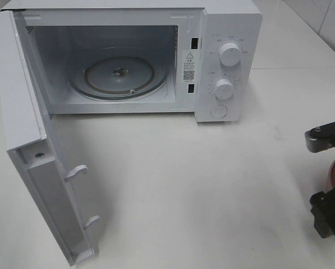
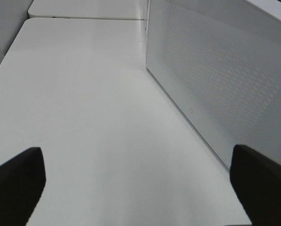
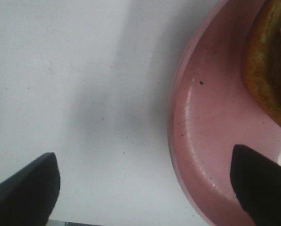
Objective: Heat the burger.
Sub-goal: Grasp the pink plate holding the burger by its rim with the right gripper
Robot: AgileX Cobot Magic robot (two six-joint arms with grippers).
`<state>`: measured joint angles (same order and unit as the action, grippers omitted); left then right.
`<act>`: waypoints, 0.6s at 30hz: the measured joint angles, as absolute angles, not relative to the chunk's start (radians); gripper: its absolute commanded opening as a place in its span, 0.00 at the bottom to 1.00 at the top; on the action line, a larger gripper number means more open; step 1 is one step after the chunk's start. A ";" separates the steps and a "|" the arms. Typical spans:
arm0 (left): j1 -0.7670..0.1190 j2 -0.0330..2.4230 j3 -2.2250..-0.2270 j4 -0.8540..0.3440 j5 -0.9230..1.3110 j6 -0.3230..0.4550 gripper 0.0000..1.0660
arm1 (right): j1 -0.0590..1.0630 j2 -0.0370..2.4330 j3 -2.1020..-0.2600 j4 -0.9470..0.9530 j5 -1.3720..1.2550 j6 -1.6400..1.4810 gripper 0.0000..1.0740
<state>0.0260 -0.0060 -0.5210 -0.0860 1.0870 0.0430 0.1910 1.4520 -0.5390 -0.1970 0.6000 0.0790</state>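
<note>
- The microwave (image 1: 234,22) stands at the back of the table (image 1: 212,185).
- Its door (image 1: 27,129) hangs open on the left, reaching towards the front.
- The turntable (image 1: 119,75) lies inside.
- One knob (image 1: 230,54) sits above another knob (image 1: 224,89) on its right side.
- The plate (image 3: 201,141) lies far right, with the burger (image 3: 267,70) on it.

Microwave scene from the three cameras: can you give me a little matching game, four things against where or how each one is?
1 microwave door
2 glass turntable
3 burger
4 right gripper

A on the pink plate
B swung wide open
C inside the microwave
D open, plate rim between its fingers

Pairs: 1-B, 2-C, 3-A, 4-D
</note>
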 measured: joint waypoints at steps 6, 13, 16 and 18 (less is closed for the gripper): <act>0.026 -0.006 -0.521 -0.086 1.087 0.043 0.94 | 0.191 1.513 -0.539 -0.200 0.558 0.083 0.85; 0.026 -0.006 -0.521 -0.086 1.087 0.043 0.94 | 0.191 1.608 -0.539 -0.249 0.493 0.116 0.84; 0.026 -0.006 -0.521 -0.086 1.087 0.043 0.94 | 0.190 1.639 -0.540 -0.253 0.477 0.120 0.83; 0.026 -0.006 -0.521 -0.086 1.087 0.043 0.94 | 0.190 1.650 -0.540 -0.254 0.468 0.124 0.82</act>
<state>0.0260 -0.0060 -0.5210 -0.0860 1.0870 0.0430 0.1900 1.6500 -0.5400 -0.2540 0.4680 0.1240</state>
